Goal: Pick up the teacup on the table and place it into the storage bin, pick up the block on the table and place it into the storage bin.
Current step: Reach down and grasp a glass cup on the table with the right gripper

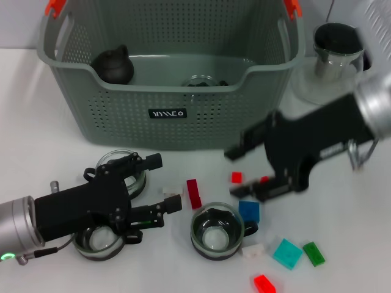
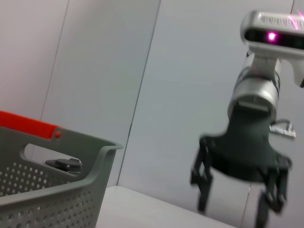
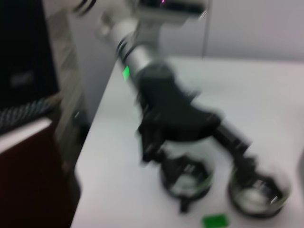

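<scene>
Left end effector [image 1: 160, 183] spread, empty, well above table [image 1: 36, 122] over glass teacups [image 1: 215, 232]; right end effector [image 1: 259, 174] above blocks [image 1: 248, 211], finger state indeterminate; storage bin [image 1: 168, 113] behind, one glass cup apparently inside; my judgement: three teacups, all blocks remain.

White table [image 1: 36, 110] with storage bin [image 1: 171, 91], glass teacups [image 1: 215, 232], scattered blocks [image 1: 287, 253], teapot [image 1: 333, 61].

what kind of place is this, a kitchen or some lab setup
Probably a lab or test bench, not a kitchen: a bare white table against plain walls, holding staged items only: a storage bin, glass teacups and scattered toy blocks, behind, beneath and around the left gripper and right gripper.
</scene>
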You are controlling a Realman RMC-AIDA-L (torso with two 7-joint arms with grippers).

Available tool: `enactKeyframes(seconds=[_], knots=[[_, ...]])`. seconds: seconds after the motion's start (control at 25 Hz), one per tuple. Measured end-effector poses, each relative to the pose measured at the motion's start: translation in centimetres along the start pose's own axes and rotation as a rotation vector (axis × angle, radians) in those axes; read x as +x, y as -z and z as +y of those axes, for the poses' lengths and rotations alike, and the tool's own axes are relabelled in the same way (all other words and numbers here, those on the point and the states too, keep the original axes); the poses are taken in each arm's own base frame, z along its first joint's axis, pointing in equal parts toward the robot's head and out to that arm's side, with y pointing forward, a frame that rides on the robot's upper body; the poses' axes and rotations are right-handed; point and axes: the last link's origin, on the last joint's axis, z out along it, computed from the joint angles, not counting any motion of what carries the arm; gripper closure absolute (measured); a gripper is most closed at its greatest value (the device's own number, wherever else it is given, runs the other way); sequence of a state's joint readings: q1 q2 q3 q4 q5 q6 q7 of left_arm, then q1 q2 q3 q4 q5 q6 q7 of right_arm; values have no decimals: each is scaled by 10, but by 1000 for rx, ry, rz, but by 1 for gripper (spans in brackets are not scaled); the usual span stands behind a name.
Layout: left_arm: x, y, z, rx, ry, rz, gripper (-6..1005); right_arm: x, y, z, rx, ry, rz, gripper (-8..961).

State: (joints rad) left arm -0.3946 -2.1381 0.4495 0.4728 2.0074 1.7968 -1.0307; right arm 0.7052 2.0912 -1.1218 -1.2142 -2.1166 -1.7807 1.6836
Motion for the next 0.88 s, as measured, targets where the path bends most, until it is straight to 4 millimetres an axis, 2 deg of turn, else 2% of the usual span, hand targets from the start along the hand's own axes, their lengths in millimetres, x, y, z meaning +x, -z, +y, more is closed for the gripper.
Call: enactKeyframes(seconds=[0.32, 0.56, 0.6, 0.88], knots=[[0, 3, -4, 16, -9, -13, 90, 18, -38, 16, -129, 20, 142, 353], [1, 6, -7, 29, -18, -25, 91, 27, -63, 18, -161, 35, 231, 371], [1, 6, -7, 30, -19, -27, 91, 29, -72, 18, -163, 45, 255, 374], [2, 6, -8, 31, -19, -28, 92, 33, -95, 17, -138, 86, 303, 395]])
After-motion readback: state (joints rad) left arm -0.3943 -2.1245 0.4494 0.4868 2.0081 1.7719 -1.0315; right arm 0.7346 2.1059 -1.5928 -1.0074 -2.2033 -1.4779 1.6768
